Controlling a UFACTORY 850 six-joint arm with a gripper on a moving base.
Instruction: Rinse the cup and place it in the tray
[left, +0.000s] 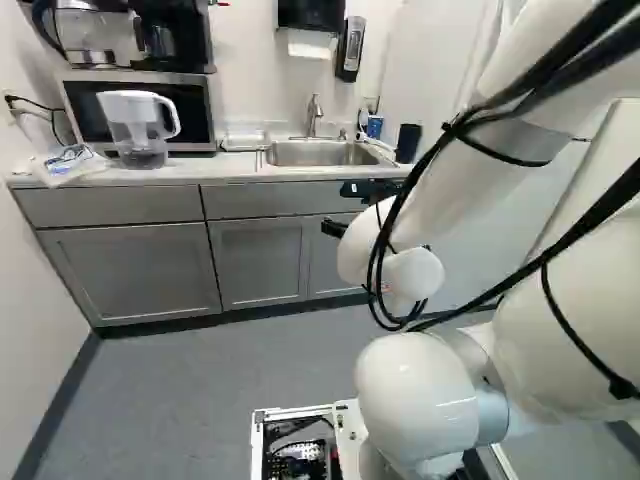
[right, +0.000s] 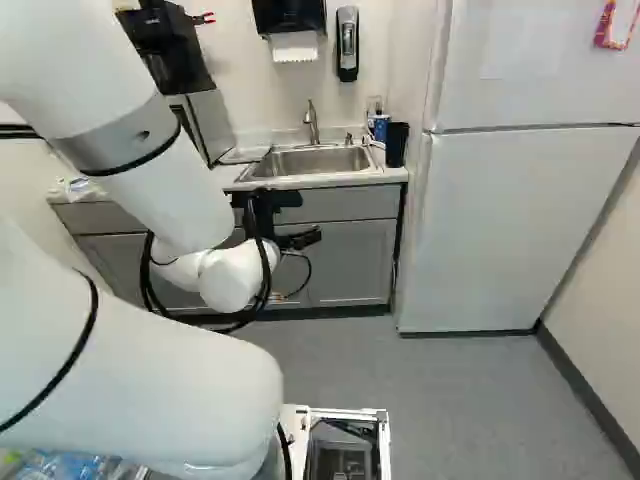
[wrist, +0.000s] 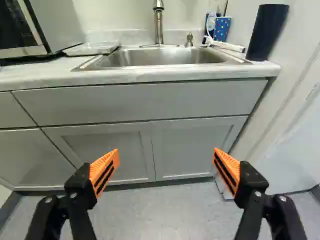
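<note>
My gripper hangs in front of the cabinets in the right base view, below the counter's edge. In the wrist view the gripper stands wide open, its orange pads far apart with nothing between them. Ahead of it and higher, a blue patterned cup and a tall black cup stand by the sink's corner; which one the task means, I cannot tell. The sink lies between them and a shallow tray, near the microwave. Neither cup touches the gripper.
A faucet rises behind the sink, and a white-handled brush lies by the blue cup. The counter's front edge runs above the cabinets. A pitcher stands before the microwave. A fridge is beside the counter.
</note>
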